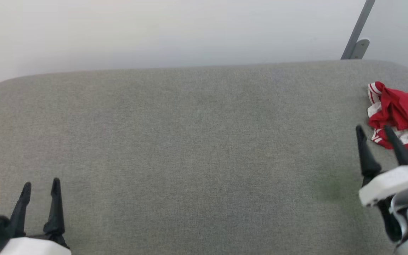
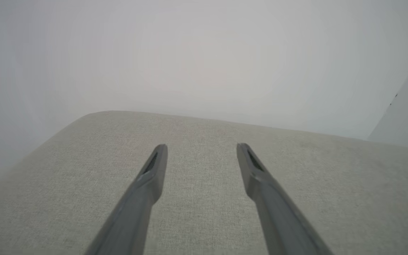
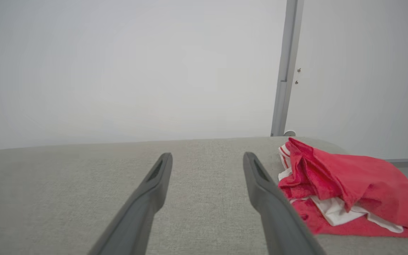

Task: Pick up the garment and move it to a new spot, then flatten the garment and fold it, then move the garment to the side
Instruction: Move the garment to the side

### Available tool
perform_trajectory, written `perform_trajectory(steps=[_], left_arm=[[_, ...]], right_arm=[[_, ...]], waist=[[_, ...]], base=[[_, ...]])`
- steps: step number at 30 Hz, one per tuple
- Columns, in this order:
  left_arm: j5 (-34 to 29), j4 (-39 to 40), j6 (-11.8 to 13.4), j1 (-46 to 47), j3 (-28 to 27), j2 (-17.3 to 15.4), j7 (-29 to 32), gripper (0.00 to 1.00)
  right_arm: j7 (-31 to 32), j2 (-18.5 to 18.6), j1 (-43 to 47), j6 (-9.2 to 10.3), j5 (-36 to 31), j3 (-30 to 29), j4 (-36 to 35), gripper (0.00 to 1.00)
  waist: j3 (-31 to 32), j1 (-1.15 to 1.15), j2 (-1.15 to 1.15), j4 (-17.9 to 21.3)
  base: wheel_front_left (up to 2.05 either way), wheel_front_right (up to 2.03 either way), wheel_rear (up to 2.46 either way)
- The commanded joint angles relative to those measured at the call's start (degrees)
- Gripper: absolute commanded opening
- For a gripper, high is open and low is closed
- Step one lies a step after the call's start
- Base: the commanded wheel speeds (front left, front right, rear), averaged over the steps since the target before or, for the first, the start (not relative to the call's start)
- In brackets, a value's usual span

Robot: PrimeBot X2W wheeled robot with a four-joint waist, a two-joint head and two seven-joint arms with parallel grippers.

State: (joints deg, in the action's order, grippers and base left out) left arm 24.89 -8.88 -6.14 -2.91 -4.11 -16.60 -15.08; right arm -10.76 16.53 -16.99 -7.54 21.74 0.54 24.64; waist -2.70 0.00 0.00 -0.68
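The crumpled shirt (image 1: 402, 109) lies far right on the tabletop (image 1: 190, 141), just beyond the spread, empty right tool (image 1: 373, 128).

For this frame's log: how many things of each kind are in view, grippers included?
Garments: 1, the red shirt, crumpled at the table's right end.
Grippers: 2, the left gripper and the right gripper, both open.
Tables: 1, the grey table.
Poles: 1, the grey pole behind the table.
Total: 5.
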Motion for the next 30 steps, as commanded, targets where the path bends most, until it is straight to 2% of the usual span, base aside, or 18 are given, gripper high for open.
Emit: perform_trajectory(steps=[1, 18, 30], left_arm=[[0.1, -0.3, -0.4, -1.0, -0.9, 0.3, -0.1, 1.00], [-1.6, -0.8, -1.4, -4.6, -4.1, 2.9, -0.1, 1.00], [-1.0, -0.3, -1.4, -5.6, -3.5, 3.0, -0.1, 1.00]], right_arm=[[-0.6, -0.8, 2.1, 0.11, 0.3, -0.3, -1.0, 1.00], [-2.4, -7.0, 15.8, 0.09, -1.5, -4.2, -10.3, 1.00], [-1.5, -8.2, 18.7, 0.08, -1.4, -4.7, -12.3, 1.00]], waist=[[0.7, 0.00, 0.00, -0.3], [3.4, 0.00, 0.00, 0.0], [3.6, 0.00, 0.00, 0.2]], base=[[0.00, 0.00, 0.00], [0.00, 0.00, 0.00], [0.00, 0.00, 0.00]])
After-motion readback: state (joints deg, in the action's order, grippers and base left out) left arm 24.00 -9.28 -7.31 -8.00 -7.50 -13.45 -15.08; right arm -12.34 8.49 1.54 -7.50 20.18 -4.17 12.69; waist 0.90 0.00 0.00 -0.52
